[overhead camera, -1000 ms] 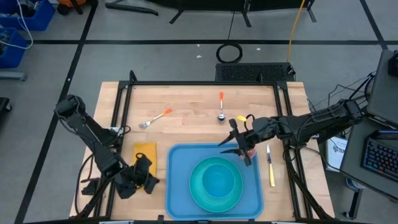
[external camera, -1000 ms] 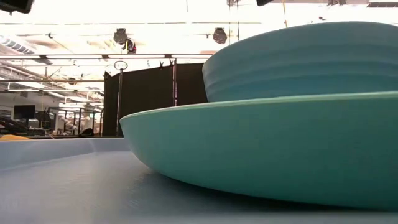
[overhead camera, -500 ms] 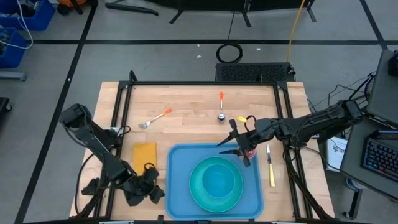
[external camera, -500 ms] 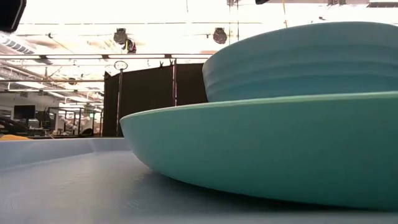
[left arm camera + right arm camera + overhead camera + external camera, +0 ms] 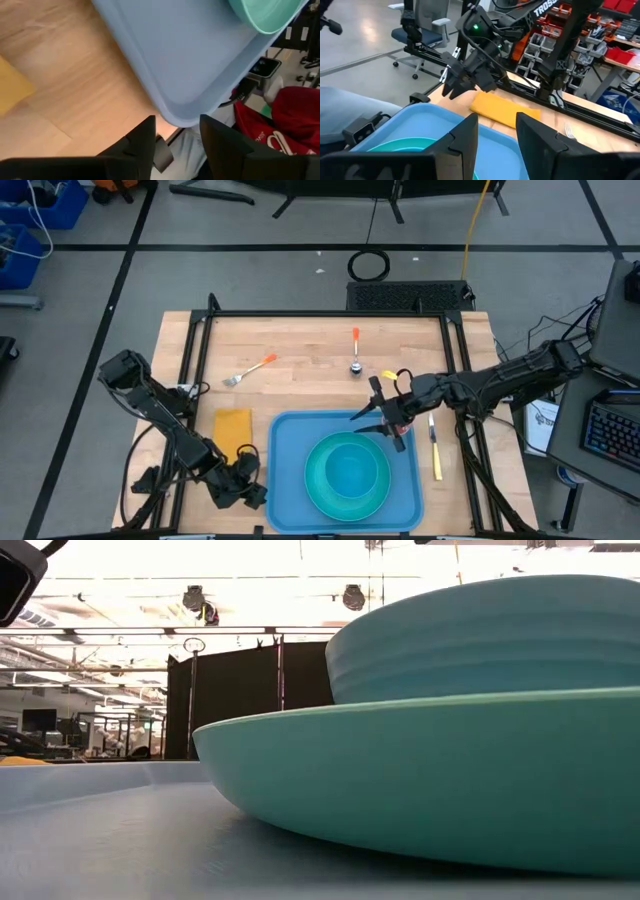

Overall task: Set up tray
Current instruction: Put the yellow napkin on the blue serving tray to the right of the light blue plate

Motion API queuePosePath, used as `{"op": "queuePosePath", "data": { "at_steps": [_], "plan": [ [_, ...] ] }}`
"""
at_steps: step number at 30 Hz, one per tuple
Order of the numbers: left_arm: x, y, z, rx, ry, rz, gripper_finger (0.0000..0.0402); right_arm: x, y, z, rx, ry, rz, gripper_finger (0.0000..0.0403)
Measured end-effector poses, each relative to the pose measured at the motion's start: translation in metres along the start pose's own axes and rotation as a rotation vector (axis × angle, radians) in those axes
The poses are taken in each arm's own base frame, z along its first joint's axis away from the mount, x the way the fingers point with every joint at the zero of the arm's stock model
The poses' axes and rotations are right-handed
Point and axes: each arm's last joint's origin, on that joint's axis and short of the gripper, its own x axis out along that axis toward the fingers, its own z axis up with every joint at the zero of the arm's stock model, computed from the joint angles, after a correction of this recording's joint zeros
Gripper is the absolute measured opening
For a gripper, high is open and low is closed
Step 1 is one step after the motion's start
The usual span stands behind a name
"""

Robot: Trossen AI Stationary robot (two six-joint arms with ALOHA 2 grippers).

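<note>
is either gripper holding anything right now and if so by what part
Nothing is held. The left gripper stands open at the tray's near-left corner; the right gripper is open above its far-right corner.

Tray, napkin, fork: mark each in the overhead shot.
tray (image 5: 287, 450), high view, bare floor left of the plate.
napkin (image 5: 232, 430), high view, middle of the yellow square.
fork (image 5: 252, 370), high view, mid-shaft near the orange handle.
</note>
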Motion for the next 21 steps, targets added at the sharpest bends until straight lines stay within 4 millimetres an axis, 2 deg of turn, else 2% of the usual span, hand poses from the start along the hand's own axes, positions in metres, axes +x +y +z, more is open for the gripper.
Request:
{"op": "queuePosePath", "data": {
  "at_steps": [4,8,13,18,21],
  "plan": [
    [0.000,0.000,-0.001,-0.007,0.018,0.008,0.0122,0.000,0.003,0.001,-0.004,-0.003,0.013,0.0125],
    [-0.002,0.002,0.002,-0.038,-0.049,0.054,0.0096,0.000,0.004,0.001,-0.005,-0.002,0.013,0.0125],
    [-0.023,-0.008,-0.001,-0.054,-0.057,0.342,0.0070,0.000,0.003,0.000,-0.003,0.001,0.013,0.0125],
    [-0.055,-0.036,-0.006,-0.013,-0.183,0.502,0.0056,0.000,0.003,0.000,-0.002,0.003,0.012,0.0125],
    [-0.051,-0.051,-0.012,0.048,-0.253,0.615,0.0055,0.000,0.004,-0.002,0.015,0.021,0.015,0.0125]
  ]
}}
